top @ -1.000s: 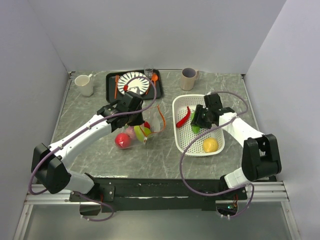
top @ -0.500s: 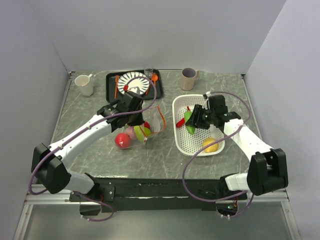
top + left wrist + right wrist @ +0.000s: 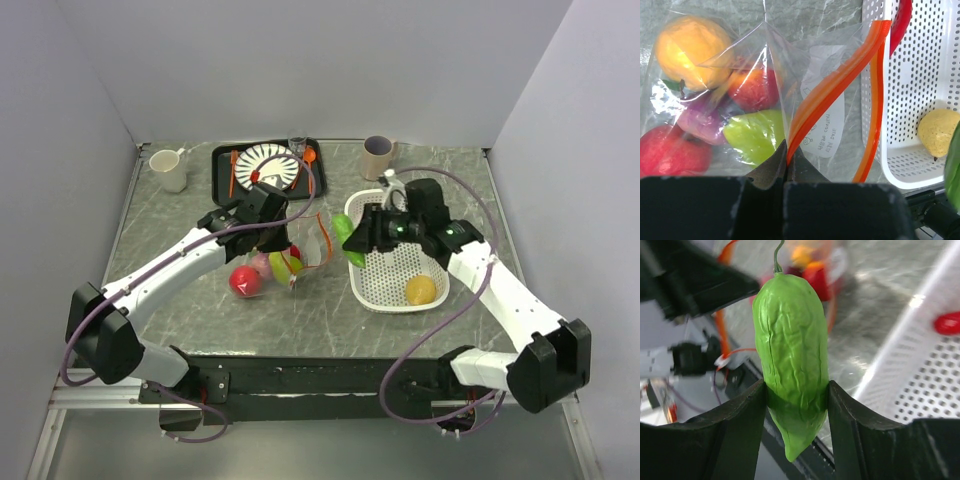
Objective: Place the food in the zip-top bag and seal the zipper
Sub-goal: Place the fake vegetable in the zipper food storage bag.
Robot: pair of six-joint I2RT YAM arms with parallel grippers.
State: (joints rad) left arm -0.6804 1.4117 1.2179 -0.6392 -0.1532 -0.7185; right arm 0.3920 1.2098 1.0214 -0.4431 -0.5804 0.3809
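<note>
Left claw point(image 3: 786, 162): pinching zip-top bag point(image 3: 755, 60) at its zipper point(image 3: 835, 85).
Right claw point(image 3: 796, 400): gripping green gourd point(image 3: 790, 335), hovering over left rim of basket point(image 3: 395, 287).

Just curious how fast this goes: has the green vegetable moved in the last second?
Yes. The green vegetable, held by the right gripper, went left from inside the white basket to its left rim, nearer the bag.

At 6 o'clock the left end effector point(image 3: 786, 159) pinches, with its fingers closed, the orange zipper point(image 3: 837, 80) of the clear zip-top bag point(image 3: 790, 55), which holds food point(image 3: 752, 136) at 9 o'clock, while a white basket point(image 3: 925, 75) with a yellow fruit point(image 3: 939, 132) lies at 3 o'clock.
</note>
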